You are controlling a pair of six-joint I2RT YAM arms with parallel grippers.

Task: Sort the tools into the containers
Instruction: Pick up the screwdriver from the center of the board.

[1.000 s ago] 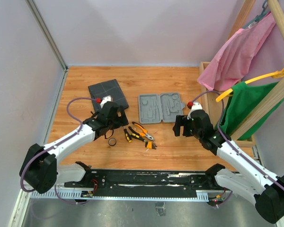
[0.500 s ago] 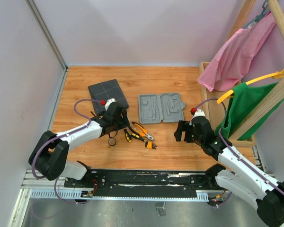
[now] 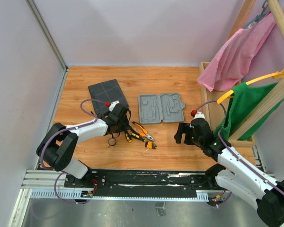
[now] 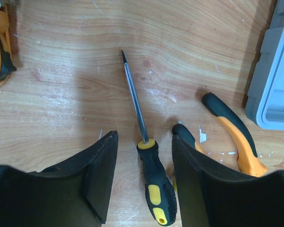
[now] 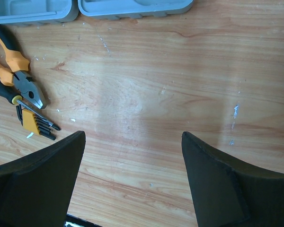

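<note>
The left claw (image 4: 146, 134) stands apart astride a black-and-yellow screwdriver (image 4: 141, 128), one finger either side of its handle, on the wooden worktop (image 3: 170, 80). The screwdriver's tip points away from the claw. Orange-and-black pliers (image 4: 233, 135) lie just beside it, near the open light-grey case (image 3: 161, 108). A dark grey pouch (image 3: 107, 92) lies left of the case. The right claw (image 5: 132, 135) hangs wide apart above the wood, near an orange bit holder (image 5: 35, 122).
</note>
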